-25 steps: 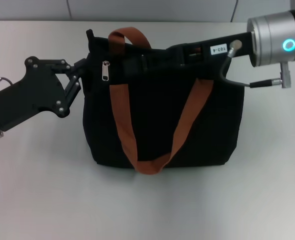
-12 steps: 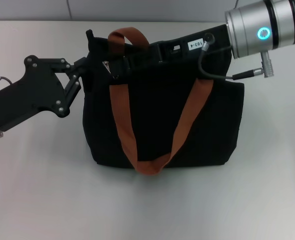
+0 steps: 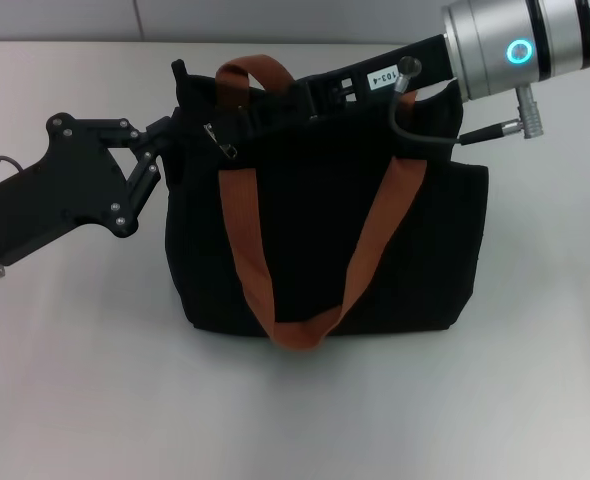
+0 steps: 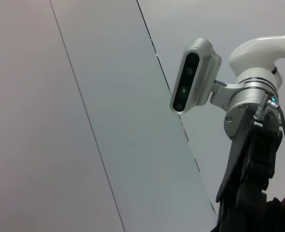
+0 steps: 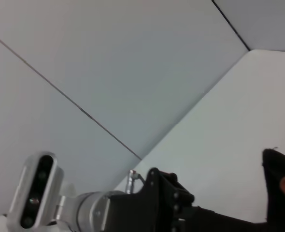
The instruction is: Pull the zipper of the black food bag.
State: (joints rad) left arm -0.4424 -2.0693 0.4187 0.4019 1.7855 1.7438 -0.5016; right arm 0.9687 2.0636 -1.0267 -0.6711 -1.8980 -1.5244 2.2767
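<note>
The black food bag point(image 3: 315, 240) stands upright mid-table, its orange-brown strap handles point(image 3: 247, 250) draped over the front. My left gripper point(image 3: 165, 140) is pinched on the bag's upper left corner. From the upper right, my right gripper point(image 3: 247, 132) reaches along the bag's top to the silver zipper point(image 3: 220, 140), which lies tilted against its tip. Its black tip blends into the black fabric. In the right wrist view a corner of the bag point(image 5: 280, 193) shows beside the left arm.
A pale table point(image 3: 75, 380) surrounds the bag, with bare surface in front and on both sides. A grey panelled wall point(image 3: 305, 18) runs behind. The right arm's cable point(image 3: 425, 140) loops over the bag's top right. The right arm's wrist camera point(image 4: 191, 77) shows in the left wrist view.
My right arm has slid left along the bag's top to the zipper. The pull, hanging straight a second ago, now lies tilted. The left gripper and the bag have stayed put.
</note>
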